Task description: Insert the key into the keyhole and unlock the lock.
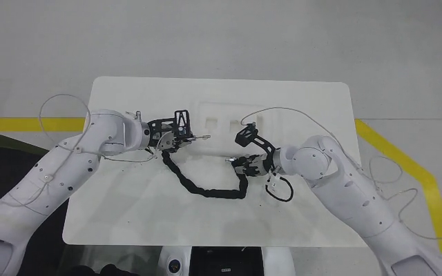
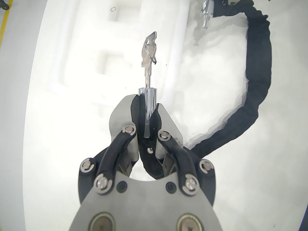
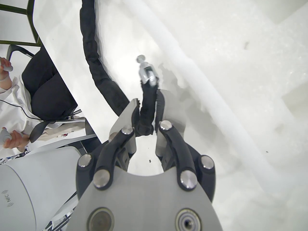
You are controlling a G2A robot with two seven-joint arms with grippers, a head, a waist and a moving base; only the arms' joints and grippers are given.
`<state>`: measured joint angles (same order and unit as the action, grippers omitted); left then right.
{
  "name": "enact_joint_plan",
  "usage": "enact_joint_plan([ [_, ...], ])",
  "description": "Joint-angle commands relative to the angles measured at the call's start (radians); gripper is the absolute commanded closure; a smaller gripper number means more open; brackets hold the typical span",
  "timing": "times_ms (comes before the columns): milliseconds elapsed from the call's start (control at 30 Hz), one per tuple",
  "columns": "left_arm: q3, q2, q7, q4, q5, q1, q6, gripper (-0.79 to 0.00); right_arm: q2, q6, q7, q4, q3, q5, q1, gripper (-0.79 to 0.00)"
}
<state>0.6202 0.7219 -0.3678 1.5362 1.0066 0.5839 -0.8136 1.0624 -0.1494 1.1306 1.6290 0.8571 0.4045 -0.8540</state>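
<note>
A black fabric-covered cable lock point(image 1: 207, 192) curves across the table between my two grippers. My left gripper point(image 2: 146, 108) is shut on the chrome lock cylinder point(image 2: 149, 102) at one end. A silver key point(image 2: 149, 56) with a small ring stands in the cylinder's keyhole, its head pointing away from the fingers; the key point(image 1: 202, 139) juts toward the foam. My right gripper point(image 3: 148, 105) is shut on the cable's other end, just behind its bare metal locking pin point(image 3: 145, 70). That pin point(image 2: 205, 15) hangs free, apart from the cylinder.
A white foam tray point(image 1: 242, 127) with rectangular recesses lies at the table's middle back, just behind both grippers. A thin black loop point(image 1: 280, 190) lies by the right arm's wrist. The white table point(image 1: 311, 214) has open surface at the front and far sides.
</note>
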Motion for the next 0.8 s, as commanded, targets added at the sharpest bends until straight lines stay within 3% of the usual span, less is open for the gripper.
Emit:
enact_joint_plan([
  [0, -0.005, 0.008, -0.007, -0.012, 0.002, -0.007, -0.002, 0.0, 0.0, -0.002, -0.001, 0.0, 0.005, -0.005, 0.0, -0.32],
  [67, -0.011, 0.018, -0.01, -0.029, -0.004, -0.013, -0.008, -0.012, -0.002, -0.009, -0.002, 0.007, 0.017, -0.019, -0.003, -0.345],
  [133, -0.017, 0.028, -0.009, -0.048, -0.011, -0.017, -0.015, -0.348, -0.006, -0.03, -0.01, 0.024, 0.035, -0.036, -0.011, -0.357],
  [167, -0.018, 0.032, 0.001, -0.058, -0.021, -0.018, -0.019, -0.61, -0.008, -0.045, -0.015, 0.034, 0.047, -0.049, -0.018, -0.363],
  [200, -0.018, 0.037, 0.015, -0.07, -0.033, -0.017, -0.025, -0.785, -0.011, -0.068, -0.021, 0.047, 0.06, -0.063, -0.025, -0.369],
  [267, -0.016, 0.045, 0.048, -0.093, -0.046, -0.017, -0.042, -0.785, -0.02, -0.126, -0.035, 0.073, 0.095, -0.093, -0.045, -0.388],
  [300, -0.014, 0.047, 0.06, -0.099, -0.049, -0.017, -0.046, -0.785, -0.022, -0.141, -0.039, 0.081, 0.106, -0.095, -0.051, -0.434],
  [433, 0.006, 0.055, 0.153, -0.14, -0.061, -0.017, -0.085, -0.785, -0.039, -0.218, -0.065, 0.119, 0.169, -0.088, -0.089, -0.742],
  [467, 0.012, 0.056, 0.172, -0.149, -0.06, -0.019, -0.096, -0.785, -0.043, -0.225, -0.068, 0.125, 0.183, -0.083, -0.098, -0.785],
  [567, 0.037, 0.06, 0.238, -0.166, -0.057, -0.026, -0.11, -0.785, -0.053, -0.244, -0.095, 0.147, 0.228, -0.069, -0.122, -0.785],
  [767, 0.113, 0.062, 0.472, -0.2, 0.003, -0.026, -0.122, -0.785, -0.068, -0.247, -0.203, 0.171, 0.333, -0.064, -0.167, -0.785],
])
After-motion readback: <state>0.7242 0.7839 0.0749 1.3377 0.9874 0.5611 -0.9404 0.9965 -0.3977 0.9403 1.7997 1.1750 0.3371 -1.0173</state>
